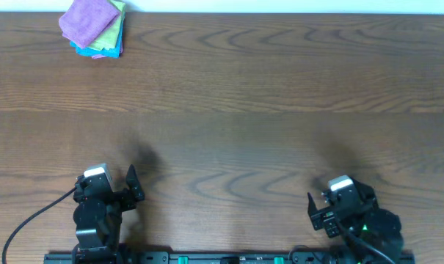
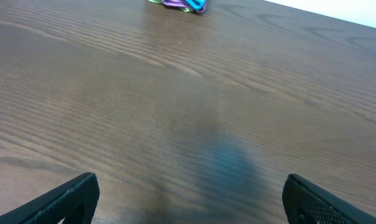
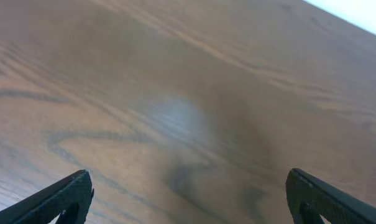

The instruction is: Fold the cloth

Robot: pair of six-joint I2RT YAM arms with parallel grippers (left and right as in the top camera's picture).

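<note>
A stack of folded cloths point(image 1: 94, 28), purple on top with green, pink and blue below, lies at the far left corner of the wooden table. Its edge also shows at the top of the left wrist view point(image 2: 184, 4). My left gripper point(image 1: 133, 189) is open and empty near the front edge, far from the stack; its jaws point(image 2: 191, 199) frame bare wood. My right gripper point(image 1: 313, 209) is open and empty at the front right; its jaws point(image 3: 189, 196) also frame bare wood.
The wooden table point(image 1: 266, 110) spans the whole view, with a white wall along its far edge. A black cable point(image 1: 31, 220) runs from the left arm's wrist at the front left.
</note>
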